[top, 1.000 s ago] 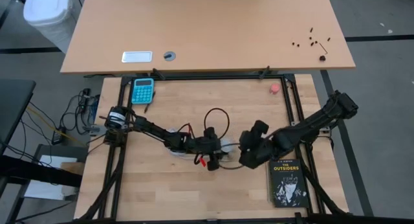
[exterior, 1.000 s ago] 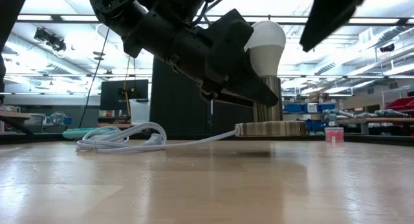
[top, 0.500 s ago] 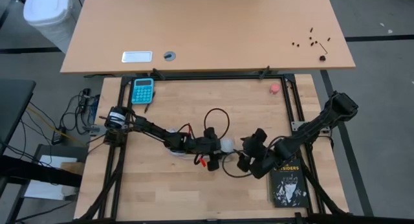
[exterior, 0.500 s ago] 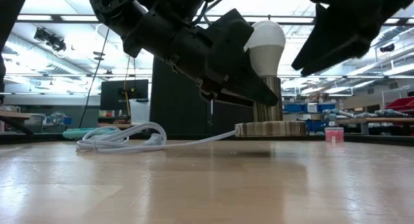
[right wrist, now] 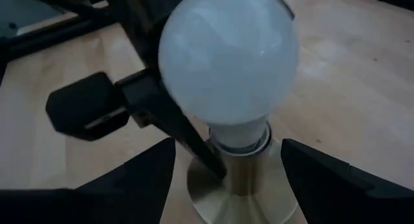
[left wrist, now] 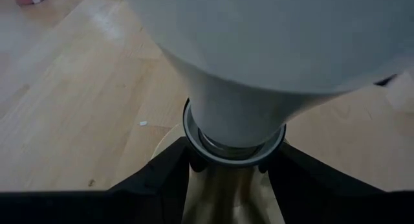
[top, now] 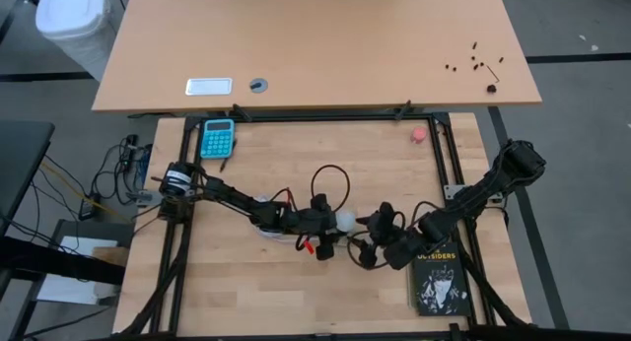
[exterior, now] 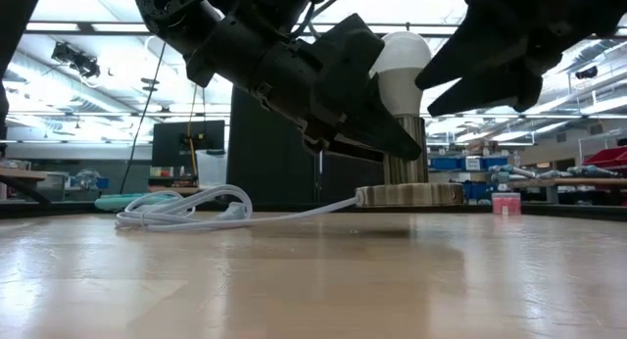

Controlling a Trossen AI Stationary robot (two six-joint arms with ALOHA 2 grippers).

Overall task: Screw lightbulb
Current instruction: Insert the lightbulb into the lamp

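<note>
Since a second ago the right arm has swung lower and closer to the bulb; the left arm has not budged.

High view: lightbulb (top: 345,220) stands mid-table on its socket. Left gripper (top: 321,221) reaches in from the left and sits right against the stem beneath the bulb. Right gripper (top: 368,244) lies just beside the bulb on its right, not touching. A black book (top: 436,276) sits by the right arm, a blue calculator (top: 218,137) at the far left edge, a small pink thing (top: 419,134) near the far right edge.

Low view: bulb upright on a brass socket (exterior: 409,169) with a round base; white cord (exterior: 186,210) trails off across the table (exterior: 313,280). Left gripper's dark fingers meet the socket stem just under the bulb. Right gripper hangs beside the bulb's top, fingers spread.

Left wrist view: bulb fills the picture; both dark fingers clamp the brass stem below the bulb's collar. Closed on the socket, steadying it.

Right wrist view: bulb sits ahead of the right fingertips (right wrist: 145,175), not yet between them. Open, holding nothing.

Judgement: bulb looks seated in the socket, so this is the regrip between turns. Next move calls for centring the open fingers on the glass, closing gently, then twisting while the left keeps the socket from spinning.
</note>
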